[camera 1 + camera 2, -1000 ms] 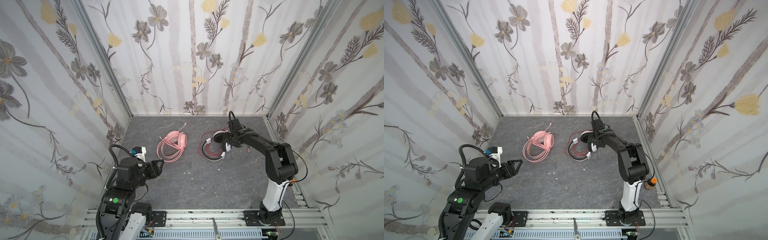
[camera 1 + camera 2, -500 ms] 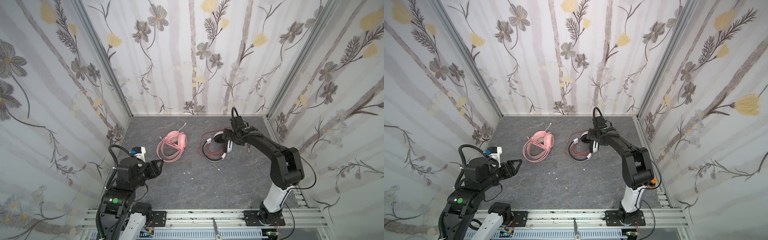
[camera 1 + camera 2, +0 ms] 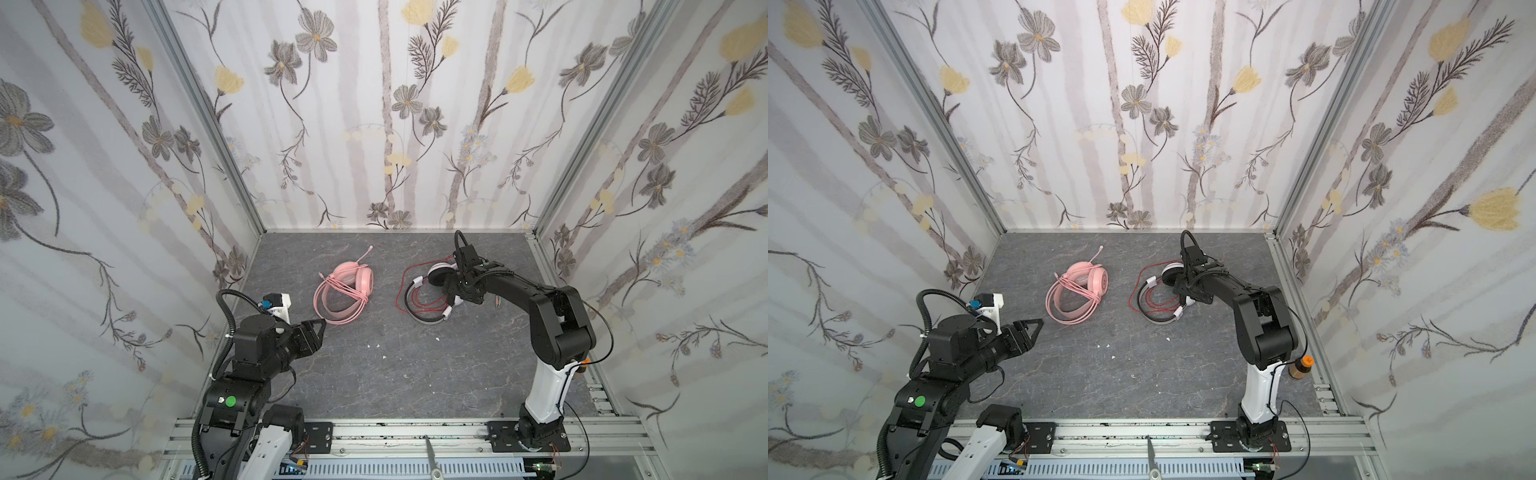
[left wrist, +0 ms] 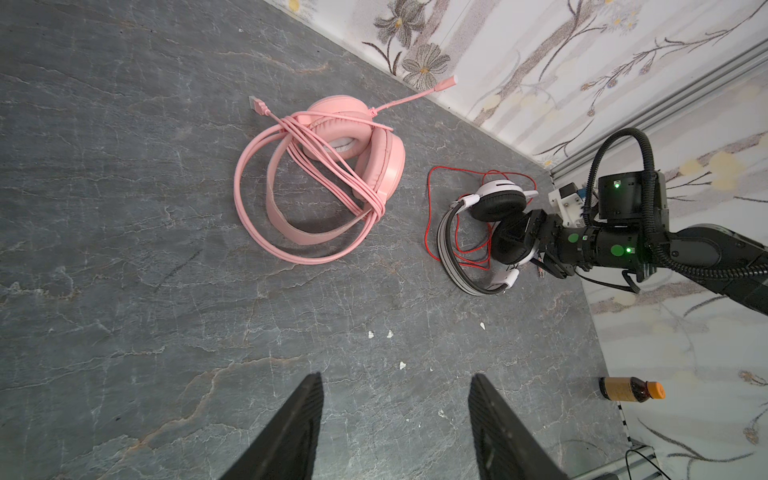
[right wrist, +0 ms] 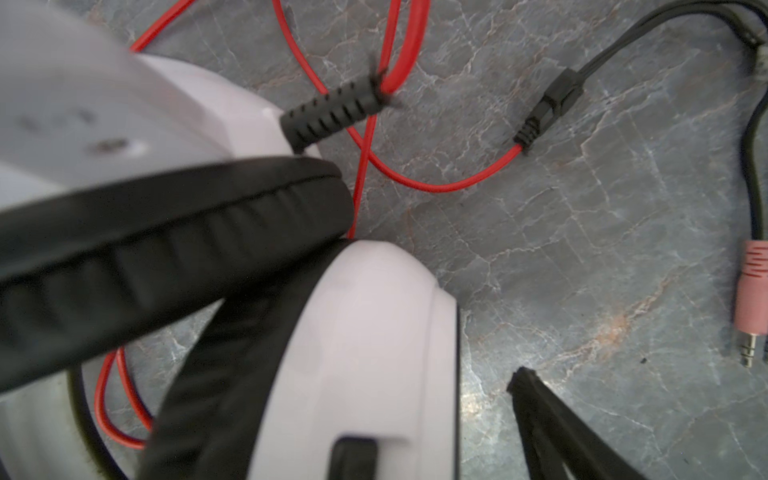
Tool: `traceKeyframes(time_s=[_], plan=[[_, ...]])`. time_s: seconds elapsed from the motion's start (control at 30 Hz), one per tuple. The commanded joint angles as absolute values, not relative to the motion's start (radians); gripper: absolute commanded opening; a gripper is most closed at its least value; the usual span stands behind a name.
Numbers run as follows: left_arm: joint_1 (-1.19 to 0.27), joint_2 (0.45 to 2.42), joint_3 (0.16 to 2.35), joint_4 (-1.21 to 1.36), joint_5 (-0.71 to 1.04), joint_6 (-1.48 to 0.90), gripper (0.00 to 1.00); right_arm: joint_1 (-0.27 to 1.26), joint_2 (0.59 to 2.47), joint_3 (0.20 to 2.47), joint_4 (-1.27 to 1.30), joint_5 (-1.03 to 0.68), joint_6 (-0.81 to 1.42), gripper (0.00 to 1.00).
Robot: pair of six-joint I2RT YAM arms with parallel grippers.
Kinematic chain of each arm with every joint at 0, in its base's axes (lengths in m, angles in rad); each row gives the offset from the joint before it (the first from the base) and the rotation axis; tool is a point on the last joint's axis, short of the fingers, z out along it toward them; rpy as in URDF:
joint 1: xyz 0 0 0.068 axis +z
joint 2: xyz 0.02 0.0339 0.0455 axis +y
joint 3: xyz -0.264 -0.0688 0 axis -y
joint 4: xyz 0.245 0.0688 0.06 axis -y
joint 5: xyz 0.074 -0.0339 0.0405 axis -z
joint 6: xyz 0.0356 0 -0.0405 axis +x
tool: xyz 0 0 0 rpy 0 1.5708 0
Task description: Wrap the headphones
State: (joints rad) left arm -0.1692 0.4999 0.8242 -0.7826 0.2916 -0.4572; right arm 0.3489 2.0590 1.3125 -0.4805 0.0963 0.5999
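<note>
Peeking through the right wrist view, a pink-sleeved metal jack plug [image 5: 752,291] is shown, barely made out from above. The all-pink padded headset [image 3: 359,279], cord looped round it, and the white-and-black headset [image 3: 436,274] with ribbed black earpads and thin red cord are laid side by side on the grey marbled tabletop [image 3: 415,374]. The right gripper [image 4: 521,235] is spread around an earcup, one finger [image 5: 548,419] seen clear, the other hidden. The left gripper [image 4: 395,380] is held wide, empty.
</note>
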Motion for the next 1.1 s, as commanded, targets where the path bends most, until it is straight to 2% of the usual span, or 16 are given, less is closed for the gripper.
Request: traceKeyframes(time_s=[0.0, 0.2, 0.27, 0.47, 0.5, 0.67, 0.83, 0.9, 0.97, 1.07], plan=[[-0.169, 0.499, 0.821, -0.772, 0.292, -0.456, 0.59, 0.35, 2.056, 1.31, -0.44, 0.095, 0.595, 0.66], [-0.169, 0.502, 0.821, -0.773, 0.293, -0.456, 0.59, 0.35, 2.02, 1.307, -0.438, 0.1, 0.601, 0.63], [-0.169, 0.503, 0.821, -0.772, 0.292, -0.458, 0.59, 0.35, 2.007, 1.307, -0.441, 0.105, 0.6, 0.55], [-0.169, 0.509, 0.819, -0.771, 0.285, -0.462, 0.59, 0.351, 1.969, 1.303, -0.445, 0.106, 0.595, 0.53], [-0.169, 0.513, 0.82, -0.772, 0.288, -0.462, 0.59, 0.351, 1.963, 1.3, -0.44, 0.103, 0.594, 0.48], [-0.173, 0.548, 0.825, -0.774, 0.302, -0.459, 0.58, 0.352, 1.927, 1.264, -0.398, 0.086, 0.595, 0.44], [-0.192, 0.546, 0.826, -0.766, 0.292, -0.477, 0.56, 0.351, 1.899, 1.259, -0.4, 0.072, 0.586, 0.34], [-0.218, 0.546, 0.824, -0.76, 0.252, -0.511, 0.55, 0.351, 1.873, 1.257, -0.402, 0.077, 0.581, 0.34], [-0.262, 0.554, 0.795, -0.696, 0.247, -0.565, 0.49, 0.351, 1.844, 1.248, -0.401, 0.078, 0.579, 0.33], [-0.406, 0.62, 0.751, -0.564, 0.158, -0.645, 0.51, 0.351, 1.794, 1.222, -0.389, 0.063, 0.585, 0.33]])
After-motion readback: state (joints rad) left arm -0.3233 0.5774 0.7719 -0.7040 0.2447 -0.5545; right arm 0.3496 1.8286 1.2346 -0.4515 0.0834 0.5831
